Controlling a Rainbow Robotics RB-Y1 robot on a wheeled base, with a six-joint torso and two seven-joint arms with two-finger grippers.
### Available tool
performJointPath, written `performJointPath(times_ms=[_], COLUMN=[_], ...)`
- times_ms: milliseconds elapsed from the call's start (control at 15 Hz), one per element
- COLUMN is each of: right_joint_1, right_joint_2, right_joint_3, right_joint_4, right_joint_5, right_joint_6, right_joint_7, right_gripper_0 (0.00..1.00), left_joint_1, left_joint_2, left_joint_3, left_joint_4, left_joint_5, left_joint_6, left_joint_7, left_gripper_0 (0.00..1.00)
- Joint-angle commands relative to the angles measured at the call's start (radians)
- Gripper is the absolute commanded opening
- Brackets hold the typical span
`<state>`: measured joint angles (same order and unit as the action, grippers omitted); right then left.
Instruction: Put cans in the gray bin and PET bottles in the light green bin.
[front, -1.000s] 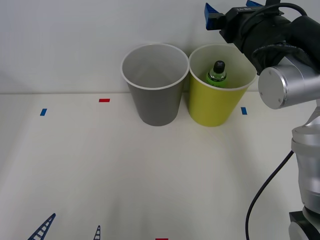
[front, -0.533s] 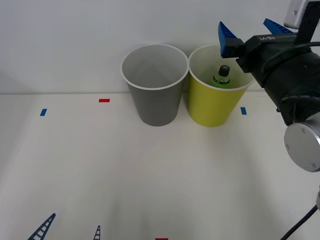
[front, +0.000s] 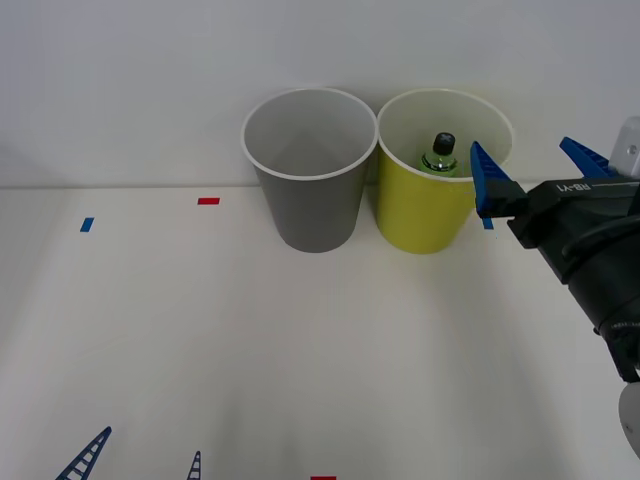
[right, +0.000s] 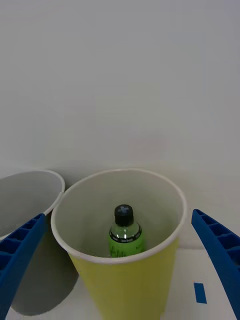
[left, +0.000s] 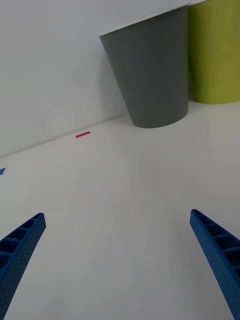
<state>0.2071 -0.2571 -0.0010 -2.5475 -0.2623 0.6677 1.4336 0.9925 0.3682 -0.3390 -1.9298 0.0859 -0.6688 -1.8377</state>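
Front view shows two round tapered plastic bins standing side by side at the table's far edge, rims nearly touching, mouths up to take drops: the dark gray bin (front: 308, 170) on the left, the yellow-green bin (front: 437, 175) on the right. One small bright green bottle with black cap (front: 439, 155) stands upright inside the yellow-green bin, correctly sorted. No can in sight. Right gripper (front: 530, 175), fingers wide and empty, hangs just right of that bin. Left gripper (left: 120, 265) hovers low at the near left, fingers wide too.
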Motion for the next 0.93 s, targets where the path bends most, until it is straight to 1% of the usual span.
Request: performJointPath(times_ms=[67,333,400,600,667,800,867,933], right_joint_1=[0.118,0.201,0.229,0.267,0.267,0.273,0.290,0.319], right_joint_2=[0.001,0.025,0.038,0.058,0.052,0.032,0.022,0.022], right_joint_3=[0.004,0.010,0.021,0.049,0.050,0.052,0.055,0.067], right_joint_4=[-0.002,-0.002,-0.002,-0.010,-0.010,-0.005,0.010,0.061], right_joint_5=[-0.006,-0.008,-0.009,-0.009,-0.012,0.014,0.020,0.037], right_joint_6=[-0.069,-0.094,-0.120,-0.148,-0.148,-0.151,-0.186,-0.292], right_joint_7=[0.013,0.025,0.028,0.038,0.041,0.044,0.044,0.044], right_gripper_0=[1.00,1.00,1.00,1.00,1.00,1.00,1.00,1.00], left_joint_1=[0.000,0.000,0.000,0.000,0.000,0.000,0.000,0.000], left_joint_2=[0.000,0.000,0.000,0.000,0.000,0.000,0.000,0.000], left_joint_3=[0.000,0.000,0.000,0.000,0.000,0.000,0.000,0.000], left_joint_4=[0.000,0.000,0.000,0.000,0.000,0.000,0.000,0.000], left_joint_5=[0.000,0.000,0.000,0.000,0.000,0.000,0.000,0.000], left_joint_6=[0.000,0.000,0.000,0.000,0.000,0.000,0.000,0.000], left_joint_7=[0.000,0.000,0.000,0.000,0.000,0.000,0.000,0.000], left_gripper_0=[1.00,1.00,1.00,1.00,1.00,1.00,1.00,1.00])
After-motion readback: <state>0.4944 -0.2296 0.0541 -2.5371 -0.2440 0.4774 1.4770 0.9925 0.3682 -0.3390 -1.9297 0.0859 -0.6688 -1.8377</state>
